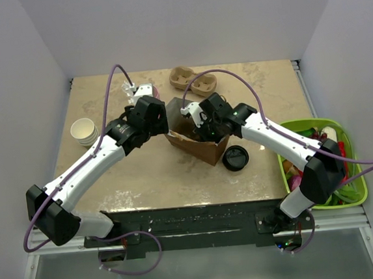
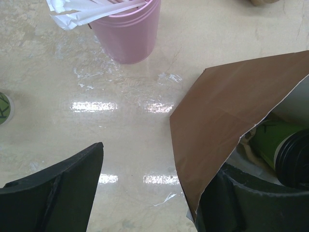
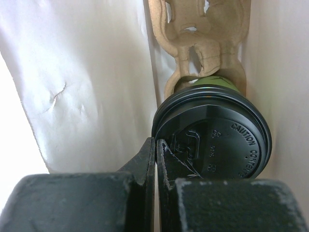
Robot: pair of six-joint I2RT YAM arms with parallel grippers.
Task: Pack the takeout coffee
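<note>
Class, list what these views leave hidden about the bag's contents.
Top view: inside of the brown bag, blocked by the right gripper.
Right wrist: sides of the coffee cup, behind its lid and the carrier.
Left wrist: the same cup, cut off by bag wall and frame edge.

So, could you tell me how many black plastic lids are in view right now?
2. One black lid lies on the table just right of the brown paper bag; the other lid caps a cup inside that bag. More may be hidden.
</note>
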